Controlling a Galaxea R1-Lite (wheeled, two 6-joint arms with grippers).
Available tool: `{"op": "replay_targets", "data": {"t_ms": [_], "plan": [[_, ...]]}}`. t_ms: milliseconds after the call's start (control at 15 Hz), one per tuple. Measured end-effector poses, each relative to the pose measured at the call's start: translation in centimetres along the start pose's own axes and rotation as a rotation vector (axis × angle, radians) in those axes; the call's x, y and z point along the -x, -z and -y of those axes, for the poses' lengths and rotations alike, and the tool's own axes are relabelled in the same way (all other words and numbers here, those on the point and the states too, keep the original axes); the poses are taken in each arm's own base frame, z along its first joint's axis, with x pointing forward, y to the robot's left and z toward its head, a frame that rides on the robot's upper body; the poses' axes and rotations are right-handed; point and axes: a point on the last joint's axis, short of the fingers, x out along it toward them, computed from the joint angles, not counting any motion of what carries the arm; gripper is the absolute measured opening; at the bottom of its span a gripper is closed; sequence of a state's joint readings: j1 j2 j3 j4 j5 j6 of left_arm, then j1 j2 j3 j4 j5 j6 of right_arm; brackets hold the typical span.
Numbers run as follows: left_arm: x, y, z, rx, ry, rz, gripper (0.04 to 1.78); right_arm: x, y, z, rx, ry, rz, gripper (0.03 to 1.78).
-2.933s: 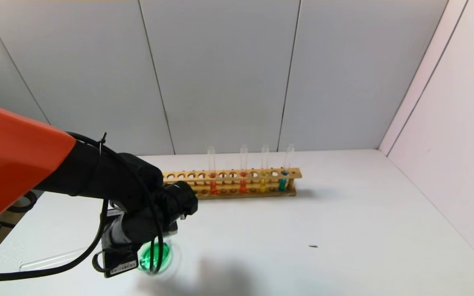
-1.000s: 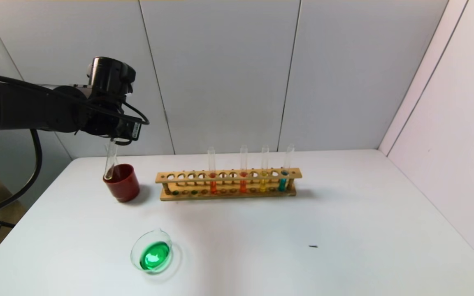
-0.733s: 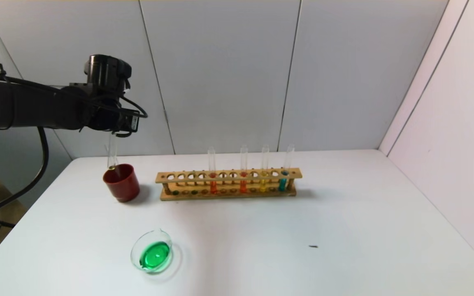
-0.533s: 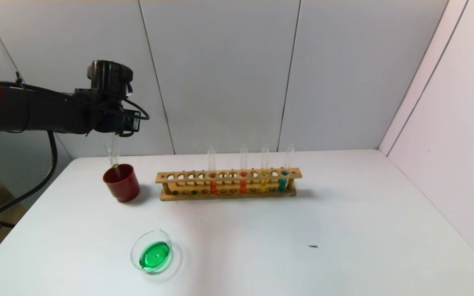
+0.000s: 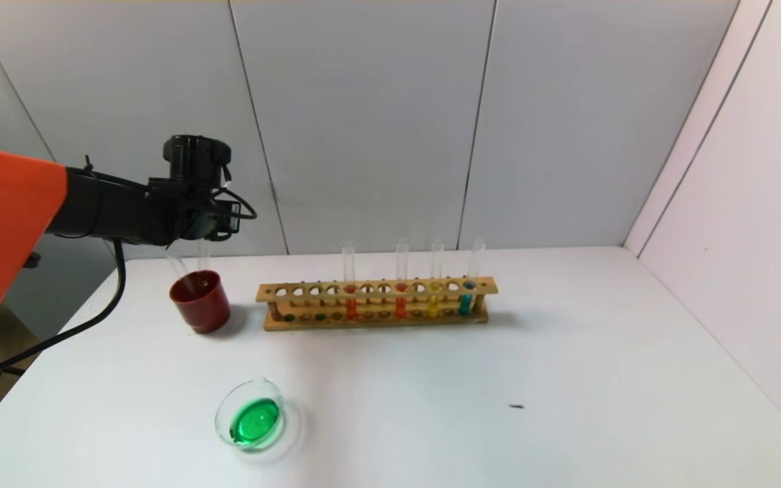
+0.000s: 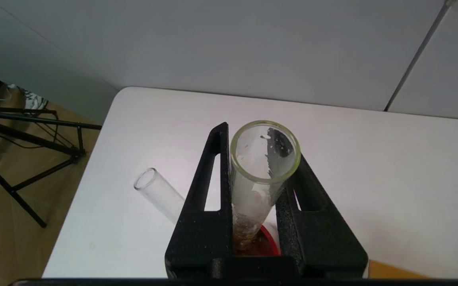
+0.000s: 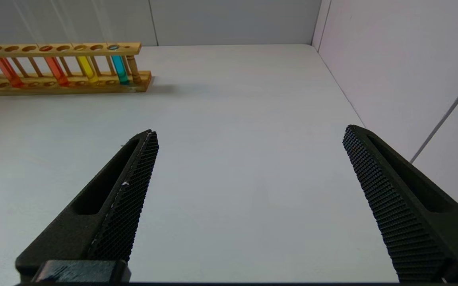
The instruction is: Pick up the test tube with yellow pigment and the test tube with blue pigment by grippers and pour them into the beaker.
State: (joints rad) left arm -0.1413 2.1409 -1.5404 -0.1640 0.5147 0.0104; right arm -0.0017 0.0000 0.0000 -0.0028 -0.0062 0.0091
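A: Head view first. My left gripper (image 5: pixel 202 234) has dropped lower over the red cup (image 5: pixel 200 300) than a second ago, and the empty tube (image 5: pixel 203 261) it carries now has its tip at the cup's mouth, beside the tube (image 5: pixel 175 263) already leaning in there. The beaker (image 5: pixel 252 420) on the worktop (image 5: pixel 567 379) holds green liquid, so I'd judge both pours done and this is the disposal.

B: Left wrist?

A: Jaws clamped on that emptied tube (image 6: pixel 261 174), upright between them, red cup right below, the discarded tube (image 6: pixel 158 193) tilted just beside.

B: Right wrist?

A: Right gripper (image 7: pixel 249 174) parked, jaws spread wide, holding nothing; the rack (image 7: pixel 60 63) is well apart from it.
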Motion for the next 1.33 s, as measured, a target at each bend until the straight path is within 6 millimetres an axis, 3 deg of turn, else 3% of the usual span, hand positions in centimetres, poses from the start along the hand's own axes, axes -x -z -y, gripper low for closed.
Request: {"op": "replay_targets", "data": {"t_ms": [400,600,800,1133,1333], "plan": [[-0.4,3.4,0.1,-0.003,0.012,-0.044,0.35,0.0,0.0,0.0,0.000,0.000,0.000,1.70],[0.0,3.9,-0.1,-0.005,0.010,-0.040,0.43,0.0,0.0,0.0,0.000,0.000,0.000,1.70],[0.6,3.5,0.1,-0.004,0.018,-0.025,0.75,0.0,0.0,0.0,0.000,0.000,0.000,1.70],[2.8,1.8,-0.3,0.012,0.036,0.023,1.53,0.0,0.0,0.0,0.000,0.000,0.000,1.70],[5.7,0.1,-1.6,0.027,0.043,0.076,1.74,0.0,0.0,0.0,0.000,0.000,0.000,1.70]]}}
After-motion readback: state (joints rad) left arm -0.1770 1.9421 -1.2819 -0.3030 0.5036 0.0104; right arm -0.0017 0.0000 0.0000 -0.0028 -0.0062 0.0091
